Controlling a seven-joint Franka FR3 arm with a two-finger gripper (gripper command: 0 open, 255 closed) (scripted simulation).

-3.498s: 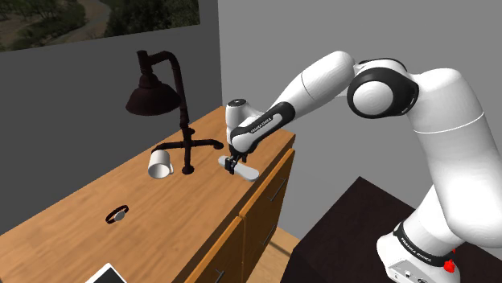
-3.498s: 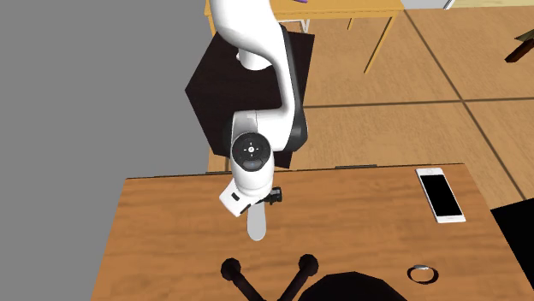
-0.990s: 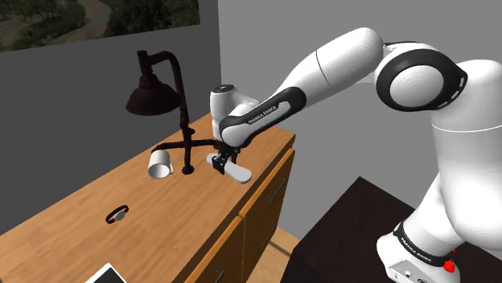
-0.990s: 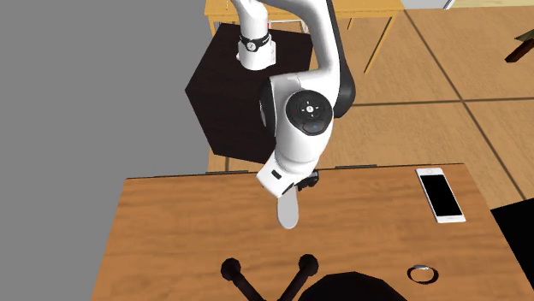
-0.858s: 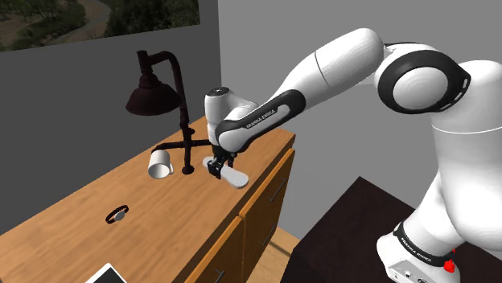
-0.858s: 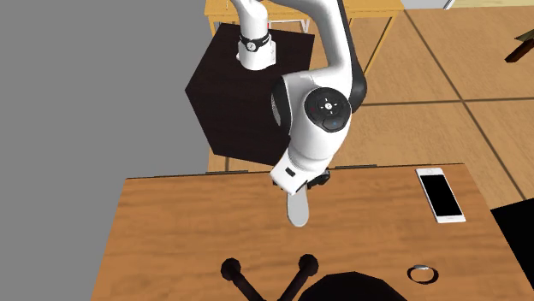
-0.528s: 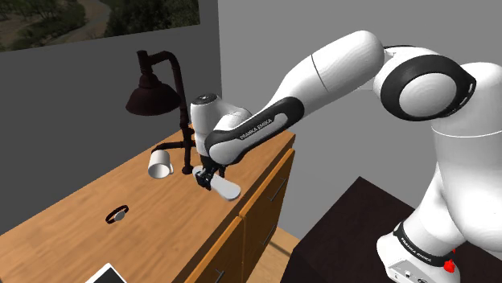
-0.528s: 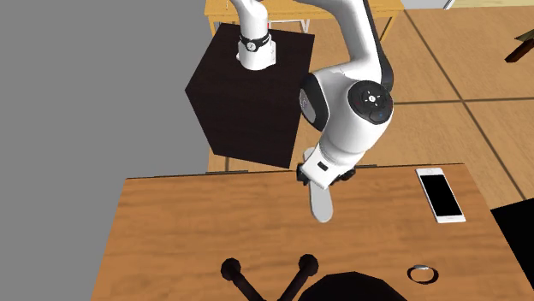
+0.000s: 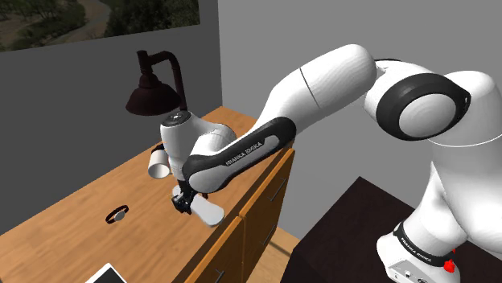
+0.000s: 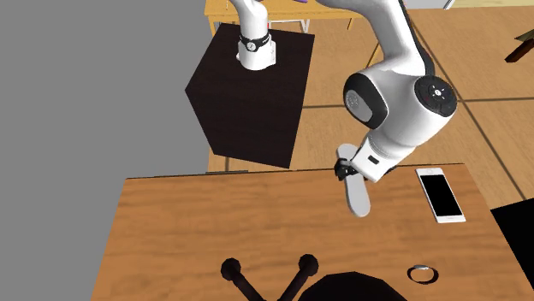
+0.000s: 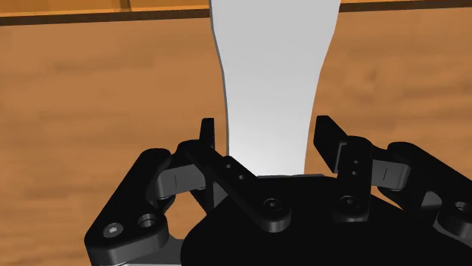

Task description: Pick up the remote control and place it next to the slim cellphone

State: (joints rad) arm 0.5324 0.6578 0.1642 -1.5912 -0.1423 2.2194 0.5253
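1. The pale remote control is being clamped at one end between the fingers of the gripper.
2. It is being held over the wooden table, near the stand-side edge, apart from the slim cellphone.
3. A white cup is being shown on its side beside the lamp; its inside cannot be told.

arm reaching fwd, elbow bent | wrist angled down | claw fingers clamped on remote
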